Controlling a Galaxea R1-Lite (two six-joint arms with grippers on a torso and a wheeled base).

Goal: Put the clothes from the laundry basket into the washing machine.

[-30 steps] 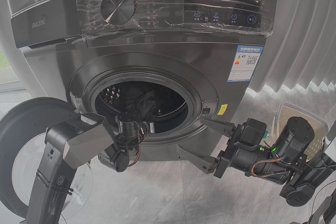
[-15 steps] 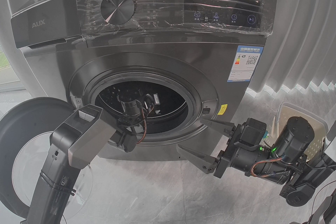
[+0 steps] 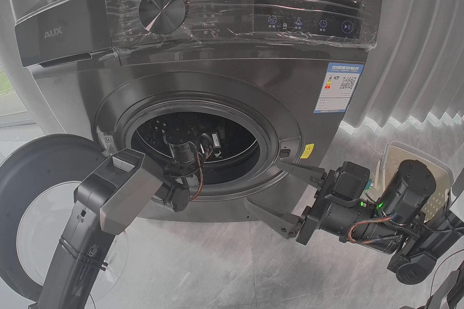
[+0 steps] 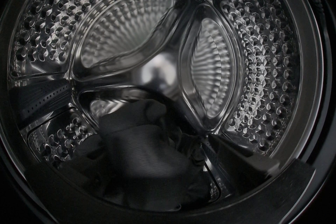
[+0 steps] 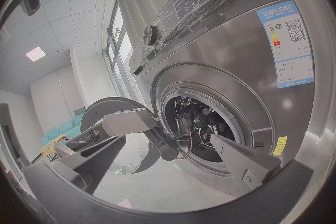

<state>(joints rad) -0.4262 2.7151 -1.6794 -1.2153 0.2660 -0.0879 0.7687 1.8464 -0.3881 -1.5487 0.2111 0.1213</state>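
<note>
The grey washing machine (image 3: 203,59) stands with its round door (image 3: 29,170) swung wide to the left. My left arm (image 3: 116,189) reaches through the opening, wrist (image 3: 181,150) inside the drum (image 4: 133,32). My left gripper (image 4: 154,144) is open in the drum, one dark finger (image 4: 245,165) showing. A dark garment (image 4: 140,161) lies crumpled on the drum floor below the fingers. My right gripper (image 3: 263,183) hangs open with nothing in it, in front of the machine's lower right. The white laundry basket (image 3: 401,147) sits on the floor behind my right arm, its contents hidden.
Pale curtains (image 3: 425,35) hang behind and to the right of the machine. Grey floor tiles (image 3: 217,266) stretch open in front of it. The open door takes up the floor space on the left.
My left arm has pushed up and forward from the rim of the opening into the drum. The dark garment that bunched at the opening now lies inside. The right arm has barely moved.
</note>
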